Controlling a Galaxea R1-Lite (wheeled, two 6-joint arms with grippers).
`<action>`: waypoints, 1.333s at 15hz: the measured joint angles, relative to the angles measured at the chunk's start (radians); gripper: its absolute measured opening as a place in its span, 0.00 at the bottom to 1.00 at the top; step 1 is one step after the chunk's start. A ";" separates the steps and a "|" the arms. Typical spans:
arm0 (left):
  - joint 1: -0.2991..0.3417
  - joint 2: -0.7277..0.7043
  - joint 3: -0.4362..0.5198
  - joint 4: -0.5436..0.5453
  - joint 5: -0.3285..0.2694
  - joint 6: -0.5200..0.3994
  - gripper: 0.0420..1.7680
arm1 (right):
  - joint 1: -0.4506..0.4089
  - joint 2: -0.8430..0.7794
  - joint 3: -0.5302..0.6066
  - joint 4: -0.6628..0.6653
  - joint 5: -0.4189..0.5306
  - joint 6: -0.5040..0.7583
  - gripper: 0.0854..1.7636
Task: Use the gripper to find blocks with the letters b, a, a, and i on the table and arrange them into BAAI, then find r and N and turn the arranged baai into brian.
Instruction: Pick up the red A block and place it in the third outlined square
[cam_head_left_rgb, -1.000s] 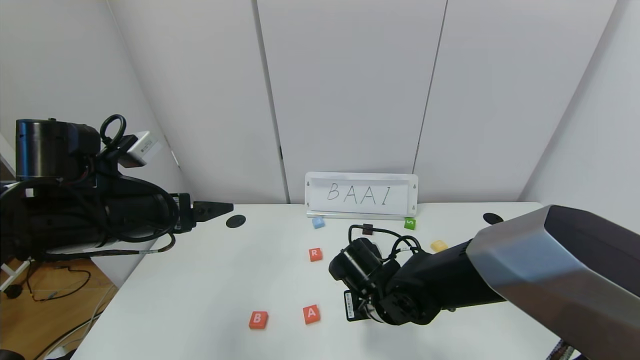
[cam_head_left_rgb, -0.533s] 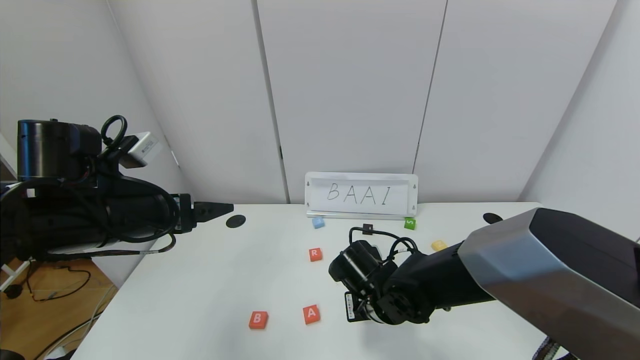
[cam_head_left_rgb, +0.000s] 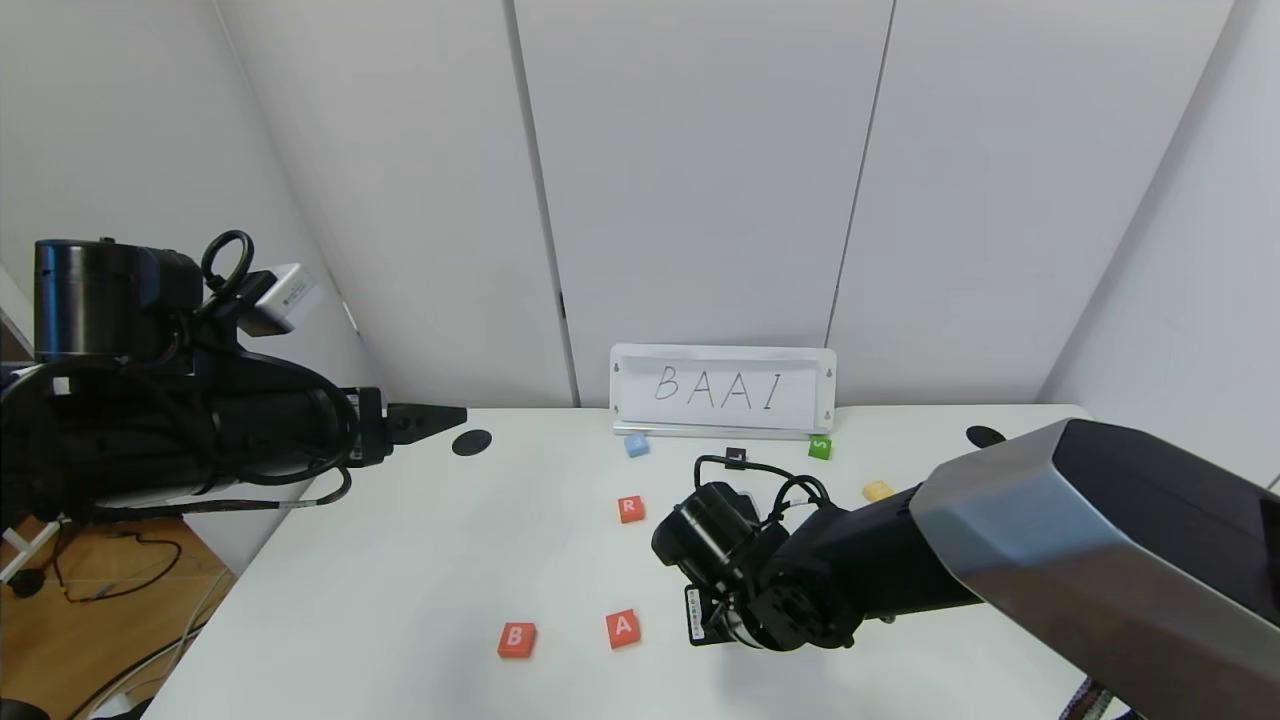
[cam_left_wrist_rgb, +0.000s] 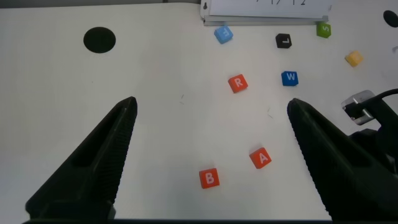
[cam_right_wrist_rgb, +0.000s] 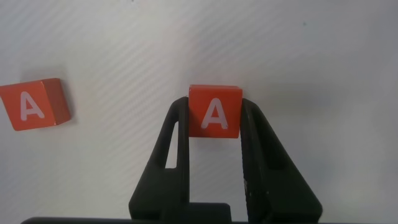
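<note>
In the right wrist view my right gripper (cam_right_wrist_rgb: 214, 106) is shut on an orange-red A block (cam_right_wrist_rgb: 214, 112), low over the white table (cam_right_wrist_rgb: 323, 56). The other A block (cam_right_wrist_rgb: 34, 104) lies a short way beside it. In the head view the right wrist (cam_head_left_rgb: 740, 590) hides that gripper, just right of the loose A (cam_head_left_rgb: 622, 627); the B block (cam_head_left_rgb: 517, 639) lies left of it. The R tile (cam_head_left_rgb: 630, 508) sits farther back and the yellow N tile (cam_head_left_rgb: 877, 490) lies at the back right. My left gripper (cam_head_left_rgb: 440, 415) hangs open over the table's left edge. The light blue tile at the back looks like the I block.
A white sign reading BAAI (cam_head_left_rgb: 722, 390) stands at the back. In front of it lie a light blue tile (cam_head_left_rgb: 636, 445), a black tile (cam_head_left_rgb: 736, 456) and a green S tile (cam_head_left_rgb: 820, 447). A blue W tile (cam_left_wrist_rgb: 289, 78) shows in the left wrist view. Black holes (cam_head_left_rgb: 471, 442) (cam_head_left_rgb: 985, 436) mark the tabletop.
The right arm has moved slightly down with the A block still held. The left arm has not moved.
</note>
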 joint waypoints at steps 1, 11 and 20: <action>0.000 0.000 0.000 0.000 0.000 0.001 0.97 | 0.000 0.001 -0.001 0.000 0.000 0.000 0.27; 0.000 0.000 -0.001 0.000 0.000 0.000 0.97 | 0.001 0.011 -0.006 0.006 0.000 0.001 0.27; 0.000 0.000 -0.001 0.000 0.000 0.001 0.97 | 0.003 0.017 -0.011 0.014 0.000 0.007 0.42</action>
